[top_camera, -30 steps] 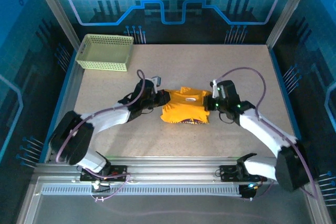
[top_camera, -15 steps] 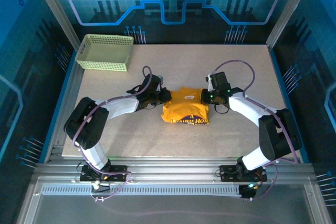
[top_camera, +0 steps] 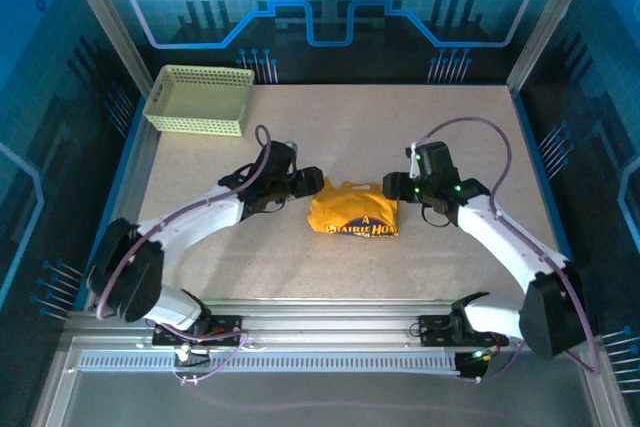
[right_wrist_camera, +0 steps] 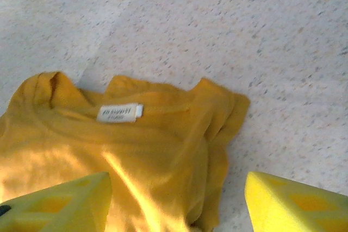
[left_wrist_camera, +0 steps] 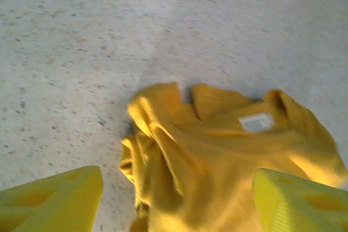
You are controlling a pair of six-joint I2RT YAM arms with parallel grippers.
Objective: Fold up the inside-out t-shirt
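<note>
The inside-out t-shirt point(top_camera: 353, 210) lies in a small folded bundle at mid-table, mustard yellow with dark lettering along its near edge. My left gripper point(top_camera: 308, 183) hovers just off its left side, open, nothing between the fingers. My right gripper point(top_camera: 400, 189) is open at the shirt's right side, also holding nothing. In the left wrist view the t-shirt point(left_wrist_camera: 217, 150) shows bunched folds and a white neck label point(left_wrist_camera: 255, 121) beyond the left gripper point(left_wrist_camera: 176, 205). The right wrist view shows the t-shirt point(right_wrist_camera: 136, 150), its label point(right_wrist_camera: 117, 112) and the spread right gripper point(right_wrist_camera: 176, 205).
A pale yellow-green mesh basket point(top_camera: 200, 99) stands at the back left corner of the speckled table point(top_camera: 420, 127). Metal frame posts and dark side walls bound the table. Both arms reach in from the near edge.
Both grippers have opened and let go of the t-shirt, then drawn back a little from its sides. The shirt now rests folded with its lettering showing.
</note>
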